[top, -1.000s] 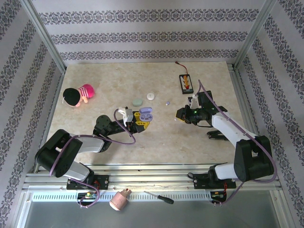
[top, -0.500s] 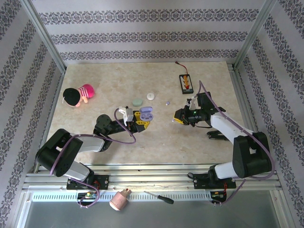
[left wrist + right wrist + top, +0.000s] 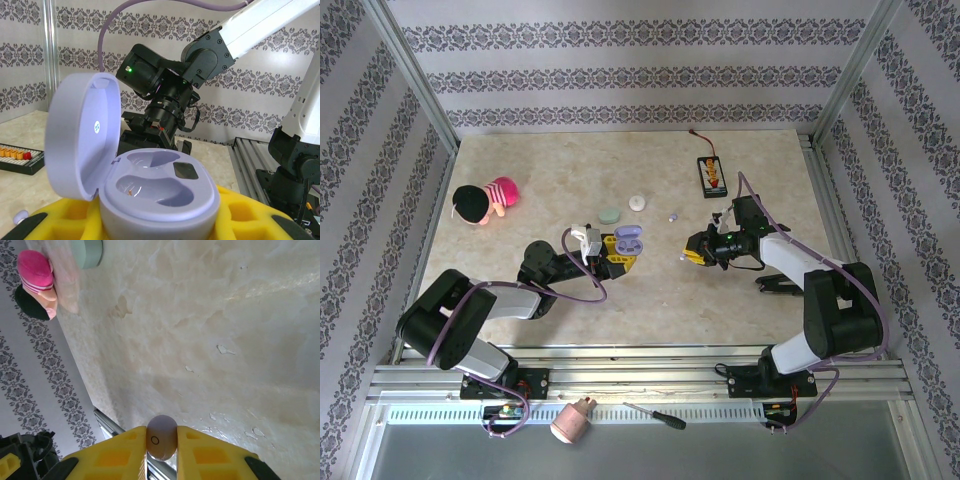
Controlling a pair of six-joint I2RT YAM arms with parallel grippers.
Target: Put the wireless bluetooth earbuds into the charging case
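Earbud pinched, case held open
The right gripper (image 3: 690, 256) squeezes a tiny pale round earbud (image 3: 161, 436) between its yellow fingers (image 3: 125, 450), right of the middle of the table (image 3: 660, 300). The left gripper (image 3: 618, 252) grips the open lavender plastic charging case (image 3: 159, 192) at the middle.

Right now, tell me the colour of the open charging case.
Pale lavender; the charging case shows best in the left wrist view.
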